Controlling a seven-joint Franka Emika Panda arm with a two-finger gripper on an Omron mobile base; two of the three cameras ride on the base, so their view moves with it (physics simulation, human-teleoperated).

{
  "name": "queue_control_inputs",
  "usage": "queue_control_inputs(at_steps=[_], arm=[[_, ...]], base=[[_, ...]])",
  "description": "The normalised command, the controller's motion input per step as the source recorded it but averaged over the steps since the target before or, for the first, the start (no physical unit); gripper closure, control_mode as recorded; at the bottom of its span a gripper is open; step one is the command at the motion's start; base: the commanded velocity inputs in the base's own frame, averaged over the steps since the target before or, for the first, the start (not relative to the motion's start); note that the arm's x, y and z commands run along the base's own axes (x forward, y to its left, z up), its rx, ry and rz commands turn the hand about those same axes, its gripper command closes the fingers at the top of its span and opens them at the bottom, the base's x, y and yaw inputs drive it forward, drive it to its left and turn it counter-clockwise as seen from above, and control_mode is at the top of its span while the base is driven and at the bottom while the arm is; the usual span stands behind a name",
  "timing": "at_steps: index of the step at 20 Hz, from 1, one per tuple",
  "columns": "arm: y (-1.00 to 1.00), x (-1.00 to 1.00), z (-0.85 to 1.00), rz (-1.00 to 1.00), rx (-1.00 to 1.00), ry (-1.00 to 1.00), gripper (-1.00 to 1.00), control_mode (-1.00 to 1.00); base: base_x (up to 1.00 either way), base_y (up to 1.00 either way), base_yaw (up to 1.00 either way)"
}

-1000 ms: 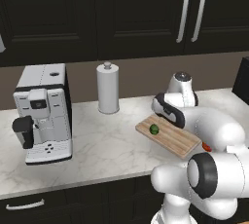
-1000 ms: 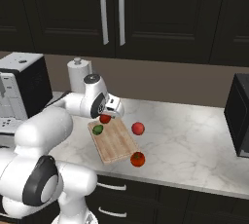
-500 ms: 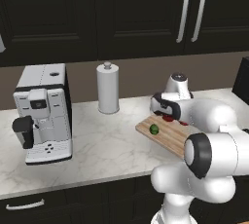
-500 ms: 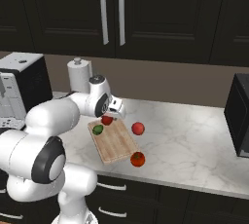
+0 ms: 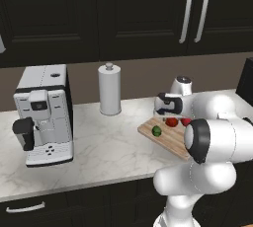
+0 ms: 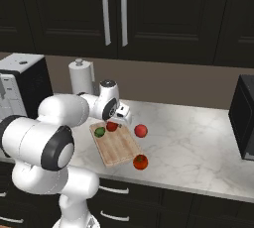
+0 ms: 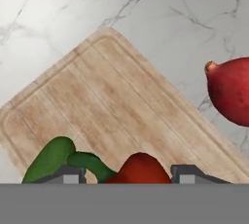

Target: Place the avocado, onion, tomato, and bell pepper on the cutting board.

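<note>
1. Hand view first: I see a red item (image 7: 140, 168) sitting between the two finger tips, right over the near part of the cutting board (image 7: 121, 106), with the avocado (image 7: 51, 159) just beside it on the wood.
2. The hand (image 6: 113, 123) is clamped on that red item; the fingers are pressed to its sides and not spread free of it.
3. What changes over the last second: in the left base view the arm has swung in, so the hand (image 5: 170, 118) now hangs low over the far end of the cutting board (image 5: 165, 139), carrying the red item (image 5: 171, 122) with it. Earlier it was a little further back.
4. The grip has tightened only slightly in that time, so I judge the item is still held, not released.
5. Where things stand in the right base view: the avocado (image 6: 99, 132) lies on the cutting board (image 6: 116, 147). One red ball (image 6: 141, 131) rests on the marble surface (image 6: 198, 147) just off the board's far right side, another orange-red one (image 6: 140, 162) sits at the board's near corner, apparently off the wood.
6. My judgement: one item is placed, the second is about to be set down, two remain to fetch.
</note>
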Motion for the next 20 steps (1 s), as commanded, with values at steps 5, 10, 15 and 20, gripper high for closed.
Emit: queue_control_inputs(at_steps=[5,10,15,20], arm=[[0.0,0.0,-0.27,0.0,0.0,0.0,1.0,-1.0],[0.0,0.0,-0.22,0.0,0.0,0.0,1.0,-1.0],[0.0,0.0,-0.24,0.0,0.0,0.0,-1.0,-1.0],[-0.02,0.0,-0.05,0.0,0.0,0.0,-1.0,-1.0]], base=[[0.0,0.0,0.0],[0.0,0.0,0.0],[0.0,0.0,0.0],[0.0,0.0,0.0]])
